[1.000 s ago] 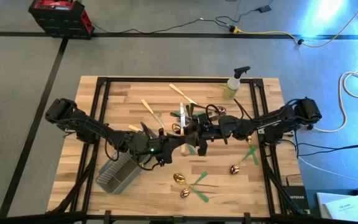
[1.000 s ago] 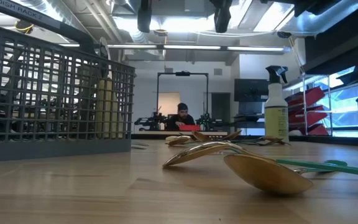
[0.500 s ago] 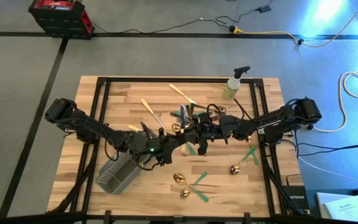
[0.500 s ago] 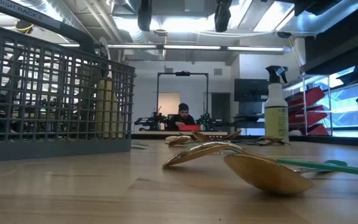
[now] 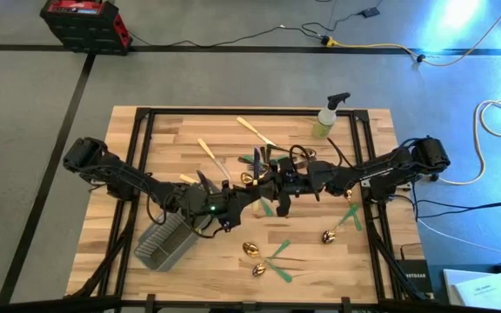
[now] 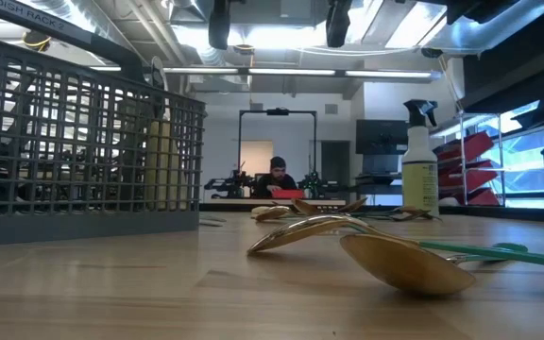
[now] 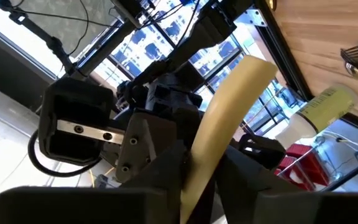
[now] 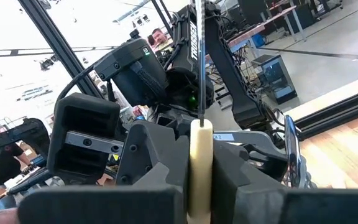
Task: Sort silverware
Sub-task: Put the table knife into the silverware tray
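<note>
Pale butcher-block planks form the worktop [image 5: 146,139] where 2 dark arms meet near the centre, gripper to gripper. The right gripper [image 8: 201,168] has its fingers pinched tight on a cream-handled utensil [image 8: 200,158], whose thin shaft points toward the far table edge. The left gripper [image 7: 194,180] faces it with a cream handle [image 7: 229,118] lying between its fingers; those fingers have let go. In the high view the 2 grippers crowd over a cluster of loose silverware [image 5: 263,161] at mid-worktop, hiding part of it. More pieces lie scattered: a cream-handled one [image 5: 255,130] toward the far edge, another [image 5: 211,156] left of the cluster, and green-handled spoons [image 5: 272,259] with gold bowls near the front edge. The grey wire-mesh caddy [image 5: 165,242] sits at the front left, just below the left arm. A yellow-green spray bottle [image 5: 327,117] stands near the far right corner. From worktop height the caddy [image 6: 74,151] fills the left, a gold spoon bowl [image 6: 404,264] lies close in front, and a person [image 6: 277,175] sits in the room behind.
</note>
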Robot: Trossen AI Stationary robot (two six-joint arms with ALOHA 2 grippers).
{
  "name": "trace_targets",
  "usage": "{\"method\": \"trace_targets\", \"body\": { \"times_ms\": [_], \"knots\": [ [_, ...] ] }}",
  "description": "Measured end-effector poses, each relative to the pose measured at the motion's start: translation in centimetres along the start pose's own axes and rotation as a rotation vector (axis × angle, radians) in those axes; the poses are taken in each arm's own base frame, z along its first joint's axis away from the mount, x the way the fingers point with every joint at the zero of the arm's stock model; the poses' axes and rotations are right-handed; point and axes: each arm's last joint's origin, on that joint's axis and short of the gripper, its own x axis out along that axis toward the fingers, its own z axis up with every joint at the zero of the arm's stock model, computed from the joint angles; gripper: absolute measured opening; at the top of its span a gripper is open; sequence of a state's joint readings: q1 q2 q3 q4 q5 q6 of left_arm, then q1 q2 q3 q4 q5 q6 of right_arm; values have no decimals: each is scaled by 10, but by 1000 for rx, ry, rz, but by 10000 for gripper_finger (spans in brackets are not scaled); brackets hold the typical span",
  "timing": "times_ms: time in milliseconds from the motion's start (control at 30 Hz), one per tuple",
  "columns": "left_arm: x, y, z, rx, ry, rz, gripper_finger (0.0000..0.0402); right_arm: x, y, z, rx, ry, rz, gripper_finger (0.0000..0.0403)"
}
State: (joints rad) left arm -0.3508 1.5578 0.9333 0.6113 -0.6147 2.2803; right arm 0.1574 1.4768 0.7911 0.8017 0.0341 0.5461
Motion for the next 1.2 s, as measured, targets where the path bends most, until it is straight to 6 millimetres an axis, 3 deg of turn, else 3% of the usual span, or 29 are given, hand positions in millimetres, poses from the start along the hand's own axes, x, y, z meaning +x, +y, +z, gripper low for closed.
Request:
{"method": "trace_targets", "body": {
  "times_ms": [1200],
  "knots": [
    [-13,11,13,-5,19,-9,79,-3,1,2,6,14,-33,14]
  ]
}}
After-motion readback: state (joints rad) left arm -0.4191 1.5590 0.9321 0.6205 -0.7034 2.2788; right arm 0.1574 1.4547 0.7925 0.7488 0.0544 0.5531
